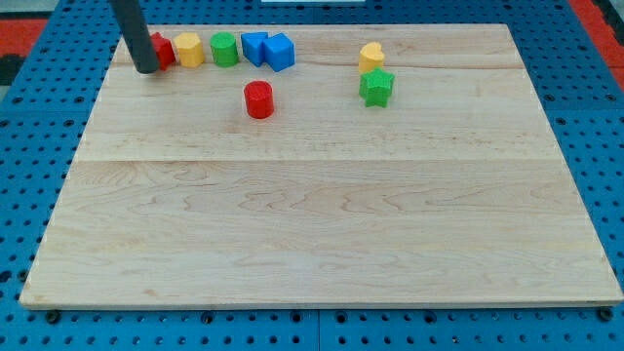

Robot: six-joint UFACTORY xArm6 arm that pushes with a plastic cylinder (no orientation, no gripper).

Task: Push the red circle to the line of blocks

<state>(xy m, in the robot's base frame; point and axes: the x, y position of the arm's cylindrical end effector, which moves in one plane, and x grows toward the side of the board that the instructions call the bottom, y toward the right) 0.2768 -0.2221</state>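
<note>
The red circle (258,99) stands alone on the wooden board (322,214), a little below the line of blocks. The line runs along the view's top left: a red block (163,50), partly hidden by the rod, a yellow block (189,49), a green block (224,49), and two blue blocks (254,47) (279,52). My tip (145,68) is at the line's left end, touching or just in front of the red block, well to the left of the red circle.
A yellow block (370,57) and a green star-like block (376,87) sit together at the view's top right of centre. A blue pegboard (39,146) surrounds the board.
</note>
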